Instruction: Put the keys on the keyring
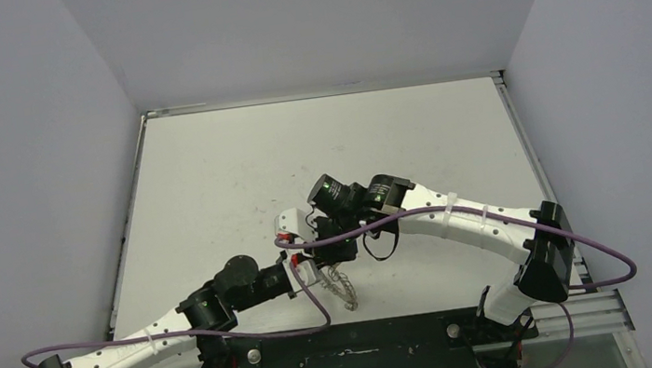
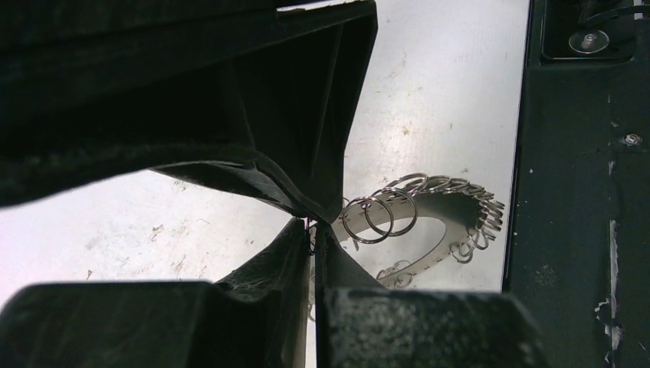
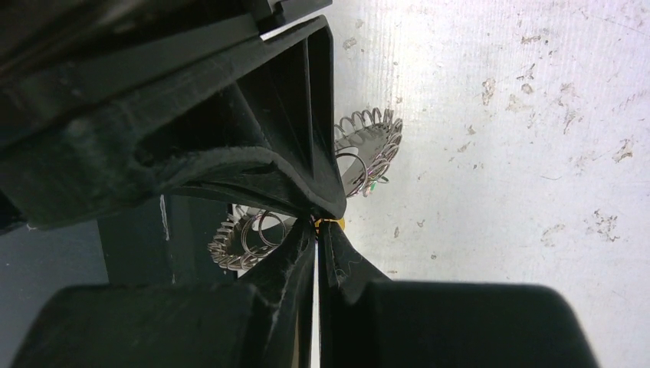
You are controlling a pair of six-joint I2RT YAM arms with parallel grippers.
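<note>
The keyring (image 2: 460,205) is tilted up off the counter (image 2: 429,92) between the two arms, near the front edge. The left end effector (image 2: 313,228) is closed at its rim and appears to pinch it there, though the exact contact is hidden behind the fingertips. The right end effector (image 3: 318,218) is closed on the yellow key (image 3: 333,224), of which only a sliver of the plastic head shows between the tips, just beside the ring. A green speck among the wires is probably the green key (image 3: 372,184), perhaps already hooked on, but it is too small to be sure. The ring is likely light and stiff in its flat metal disc. Its smooth faces would slip easily, so a firm pinch across the disc edge between loops (image 2: 475,222) seems the safest hold. The loops themselves look thin and springy, and a grip on one would probably let the ring swing or twist. The key is tiny and light, and its plastic head offers the broadest, least slippery surface. Held there, the metal end stays free to thread a loop. The main risk is that the key pivots in the pinch or the ring rotates under the push, so the threading probably calls for slow, steady pressure.
</note>
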